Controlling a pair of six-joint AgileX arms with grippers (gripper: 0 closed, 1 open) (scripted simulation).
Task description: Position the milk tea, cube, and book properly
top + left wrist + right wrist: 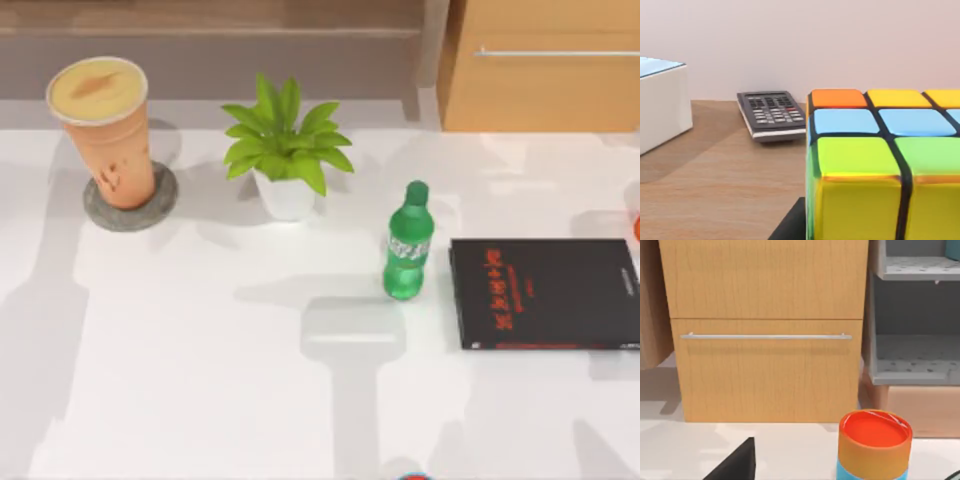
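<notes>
In the left wrist view the cube (885, 165) sits nearest on a wooden surface, the calculator (771, 115) and blue-topped book (660, 107) beyond. Gripper states cannot be told. The milk tea (103, 130) stands on its coaster (130, 200), seemingly placed. Next probably: grasping the cube squarely.

Orange-brown milk tea (112, 135); cube (885, 165) yellow, blue (perhaps green).
</notes>
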